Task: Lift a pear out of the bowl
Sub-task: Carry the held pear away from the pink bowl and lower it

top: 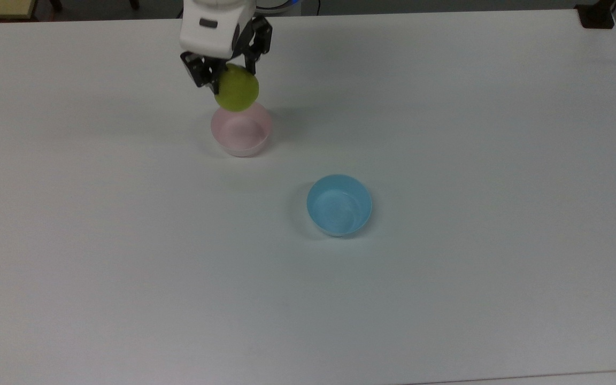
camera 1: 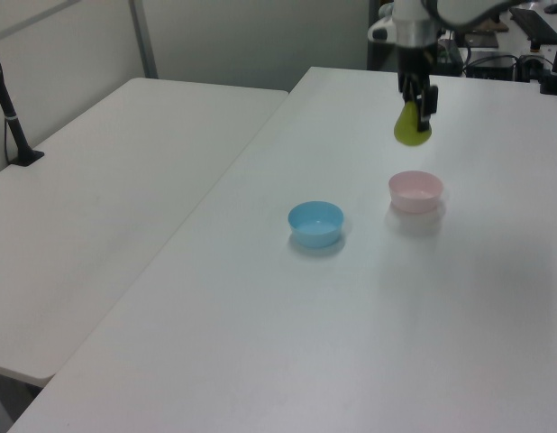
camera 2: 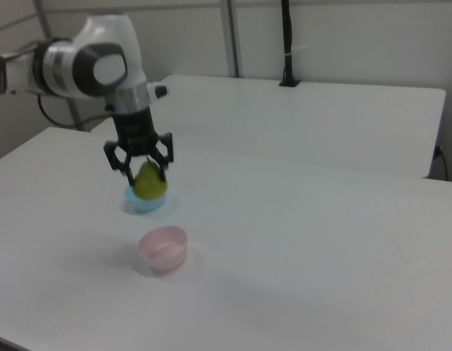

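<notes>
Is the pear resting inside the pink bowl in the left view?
No, the pear hangs in the end effector well above the empty pink bowl.

I'm looking at a lab: plain white tables (camera 1: 125, 180), a clamped pole (camera 2: 286, 44) beside bare walls.
</notes>
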Controlling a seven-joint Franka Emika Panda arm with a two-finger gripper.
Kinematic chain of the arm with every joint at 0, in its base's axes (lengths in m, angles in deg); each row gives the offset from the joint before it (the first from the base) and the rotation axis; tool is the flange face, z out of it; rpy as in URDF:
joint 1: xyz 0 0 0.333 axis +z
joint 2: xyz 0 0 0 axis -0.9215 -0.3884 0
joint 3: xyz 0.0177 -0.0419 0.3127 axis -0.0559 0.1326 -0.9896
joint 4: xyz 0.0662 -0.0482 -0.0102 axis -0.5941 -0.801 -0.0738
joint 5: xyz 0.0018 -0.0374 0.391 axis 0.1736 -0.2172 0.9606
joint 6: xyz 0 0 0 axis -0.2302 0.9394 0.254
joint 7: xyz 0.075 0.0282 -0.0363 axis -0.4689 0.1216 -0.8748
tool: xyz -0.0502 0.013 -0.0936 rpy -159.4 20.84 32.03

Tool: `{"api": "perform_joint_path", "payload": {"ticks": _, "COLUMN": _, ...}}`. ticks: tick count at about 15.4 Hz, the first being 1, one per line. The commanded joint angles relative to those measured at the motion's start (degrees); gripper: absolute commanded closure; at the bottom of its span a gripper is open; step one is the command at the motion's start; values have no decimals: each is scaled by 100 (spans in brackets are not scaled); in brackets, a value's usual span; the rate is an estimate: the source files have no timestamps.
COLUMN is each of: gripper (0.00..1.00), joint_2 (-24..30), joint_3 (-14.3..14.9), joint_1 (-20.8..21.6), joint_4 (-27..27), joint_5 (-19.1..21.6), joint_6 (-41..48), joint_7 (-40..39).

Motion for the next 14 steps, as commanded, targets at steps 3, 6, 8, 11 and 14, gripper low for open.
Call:
{"api": "perform_joint_path", "payload": {"ticks": 3, "gripper": 85, "joint_2": -128, "joint_3": -51, "joint_1": -191, "joint_4": 778, "joint_5": 172, "joint_6": 487, "joint_7": 405}}
{"api": "perform_joint_path", "payload": {"ticks": 6, "gripper": 87, "joint_2": -374, "joint_3": -7, "joint_1": -498, "joint_4": 1244, "joint_5": 119, "joint_6": 479, "joint_7": 317}}
{"api": "perform_joint_path", "payload": {"ticks": 8, "gripper": 87, "joint_2": -680, "joint_3": 28, "joint_1": -823, "joint_4": 1551, "joint_5": 93, "joint_6": 478, "joint_7": 21}}
{"api": "perform_joint_path", "payload": {"ticks": 11, "gripper": 87, "joint_2": -1112, "joint_3": 116, "joint_1": -1254, "joint_4": 1763, "joint_5": 75, "joint_6": 452, "joint_7": -333}}
{"api": "perform_joint_path", "payload": {"ticks": 14, "gripper": 87, "joint_2": -1630, "joint_3": 230, "joint_1": -1632, "joint_4": 1808, "joint_5": 110, "joint_6": 50, "joint_7": -518}}
